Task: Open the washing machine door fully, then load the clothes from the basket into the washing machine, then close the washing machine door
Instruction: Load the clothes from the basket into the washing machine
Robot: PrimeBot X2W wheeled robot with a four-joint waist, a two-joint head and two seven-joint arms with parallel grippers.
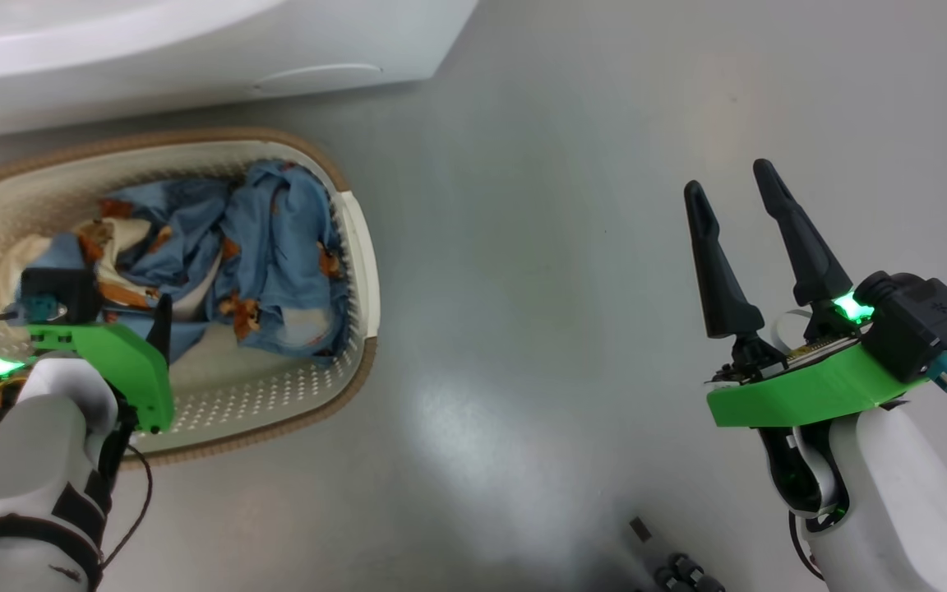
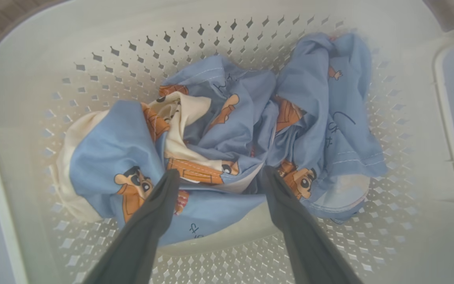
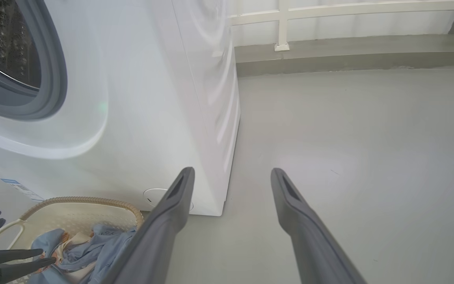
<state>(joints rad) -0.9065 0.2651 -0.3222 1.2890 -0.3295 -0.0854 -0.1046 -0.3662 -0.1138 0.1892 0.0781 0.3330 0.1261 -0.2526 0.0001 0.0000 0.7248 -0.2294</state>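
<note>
The cream basket (image 1: 358, 247) with a brown rim stands on the floor in front of the white washing machine (image 1: 194, 74). Crumpled light blue clothes (image 1: 268, 238) with orange animal prints lie inside it. My left gripper (image 2: 220, 175) hangs open just above the clothes (image 2: 227, 130), fingers pointing down into the basket (image 2: 105, 59); one dark finger (image 1: 163, 321) shows in the head view. My right gripper (image 1: 736, 193) is open and empty over bare floor, right of the basket. The right wrist view shows the washing machine (image 3: 152, 98) with its drum mouth uncovered; the door is out of view.
Grey floor (image 1: 539, 247) stretches right of the basket and the machine. A low kerb with a white railing (image 3: 282, 27) bounds the far side. A round flap (image 1: 317, 78) sits low on the machine front. Dark parts of my base (image 1: 675, 571) show at the bottom edge.
</note>
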